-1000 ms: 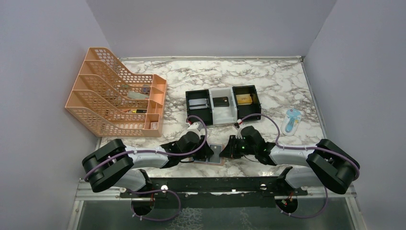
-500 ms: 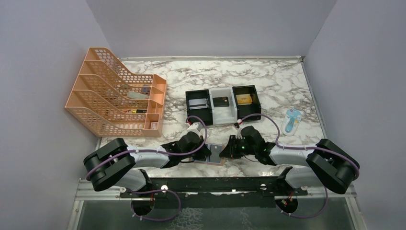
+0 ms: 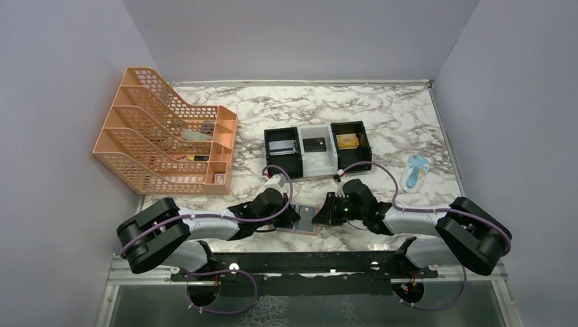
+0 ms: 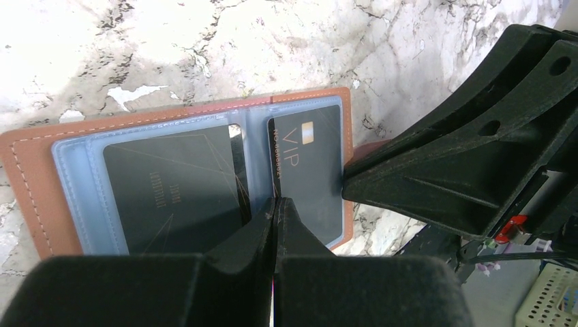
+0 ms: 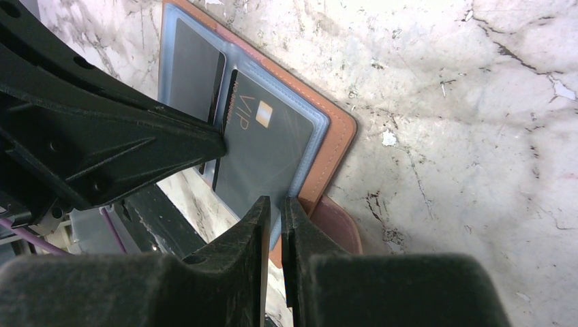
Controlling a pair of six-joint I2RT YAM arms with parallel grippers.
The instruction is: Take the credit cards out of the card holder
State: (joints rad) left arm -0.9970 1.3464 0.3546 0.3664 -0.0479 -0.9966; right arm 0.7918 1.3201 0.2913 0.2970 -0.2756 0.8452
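Card holder (image 3: 305, 219) lies opened flat near the front edge of the marble desk (image 3: 382, 109), between the two arms, blue lining up. Two black cards sit in its clear pockets: a VIP card (image 4: 310, 170) with gold lettering on the leaf toward the right arm, and a plain card (image 4: 177, 191) on the other leaf. The VIP card's inner edge, by the fold, stands a little proud of its pocket.

Left end effector (image 4: 276, 204) is clenched, its fingers pressed together with no gap. The tips rest at that inner edge; whether the card's edge is caught between them cannot be told.

Right end effector (image 5: 275, 204) comes in from the opposite side with its fingers nearly together. The holder's outer edge runs into the narrow slit between them, so it is grasping the holder there, next to the brown snap tab (image 5: 337, 221). The two end effectors face each other across the VIP card, tips apart.

Farther back stands a black-and-white tray (image 3: 319, 169) with three compartments: a silver thing in the left, a black one in the middle, a yellow one in the right. An orange rack (image 3: 163, 136) stands at back left. A small blue packet (image 3: 414, 172) lies right of the tray.
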